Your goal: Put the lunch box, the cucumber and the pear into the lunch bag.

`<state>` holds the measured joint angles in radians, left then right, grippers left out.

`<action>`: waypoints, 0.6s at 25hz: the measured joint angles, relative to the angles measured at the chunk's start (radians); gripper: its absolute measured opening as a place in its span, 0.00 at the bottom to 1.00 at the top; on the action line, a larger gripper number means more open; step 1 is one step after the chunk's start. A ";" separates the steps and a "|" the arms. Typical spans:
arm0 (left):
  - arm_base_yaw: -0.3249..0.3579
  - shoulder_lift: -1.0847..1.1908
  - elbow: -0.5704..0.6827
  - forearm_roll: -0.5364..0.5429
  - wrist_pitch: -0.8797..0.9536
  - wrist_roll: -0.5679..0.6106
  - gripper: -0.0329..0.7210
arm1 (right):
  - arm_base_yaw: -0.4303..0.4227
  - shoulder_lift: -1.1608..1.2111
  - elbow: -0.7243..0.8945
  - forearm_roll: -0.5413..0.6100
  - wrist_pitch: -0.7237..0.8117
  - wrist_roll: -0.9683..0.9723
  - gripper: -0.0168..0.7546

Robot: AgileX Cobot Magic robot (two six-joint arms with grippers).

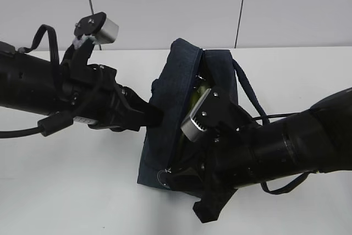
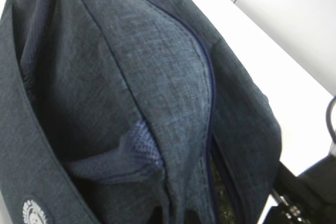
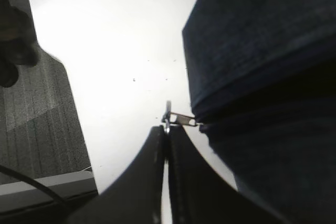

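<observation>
Navy lunch bag (image 2: 131, 93); round white badge (image 2: 34, 212), lettering unreadable.

Bright, even light washes the white table (image 1: 82, 202) out; the lunch bag (image 2: 131, 77) fabric blurs at close range.

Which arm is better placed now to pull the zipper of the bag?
The right. Its pincer is shut on the zipper's ring pull at the bag's lower corner. The left pincer only pinches the fabric side.
</observation>
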<state>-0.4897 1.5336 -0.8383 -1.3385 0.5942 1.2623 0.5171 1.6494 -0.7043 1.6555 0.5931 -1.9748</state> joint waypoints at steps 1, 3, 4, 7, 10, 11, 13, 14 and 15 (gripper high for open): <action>0.000 0.000 0.000 0.000 0.000 0.000 0.05 | 0.000 -0.010 0.000 -0.010 -0.002 0.010 0.02; 0.000 0.000 0.000 -0.001 0.000 0.000 0.05 | 0.000 -0.033 0.000 -0.036 -0.004 0.035 0.02; 0.000 0.000 0.000 -0.002 0.001 0.000 0.05 | 0.000 -0.046 0.000 -0.049 -0.007 0.045 0.02; 0.000 0.000 0.000 -0.004 0.001 0.000 0.05 | 0.000 -0.076 0.000 -0.075 -0.013 0.071 0.02; 0.000 0.000 0.000 -0.004 0.002 0.000 0.05 | 0.000 -0.107 0.002 -0.095 -0.015 0.084 0.02; 0.000 0.000 0.000 -0.005 0.002 0.000 0.05 | 0.000 -0.118 0.002 -0.097 -0.019 0.086 0.02; 0.000 0.000 0.000 -0.005 0.002 0.000 0.05 | 0.000 -0.140 0.002 -0.104 -0.030 0.093 0.02; 0.000 0.000 0.000 -0.005 0.002 0.000 0.05 | 0.000 -0.154 0.002 -0.111 -0.039 0.098 0.02; 0.000 0.000 0.000 -0.005 0.002 0.000 0.05 | 0.000 -0.162 0.002 -0.114 -0.045 0.100 0.02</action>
<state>-0.4897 1.5336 -0.8383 -1.3436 0.5960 1.2623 0.5171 1.4872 -0.7026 1.5417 0.5484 -1.8751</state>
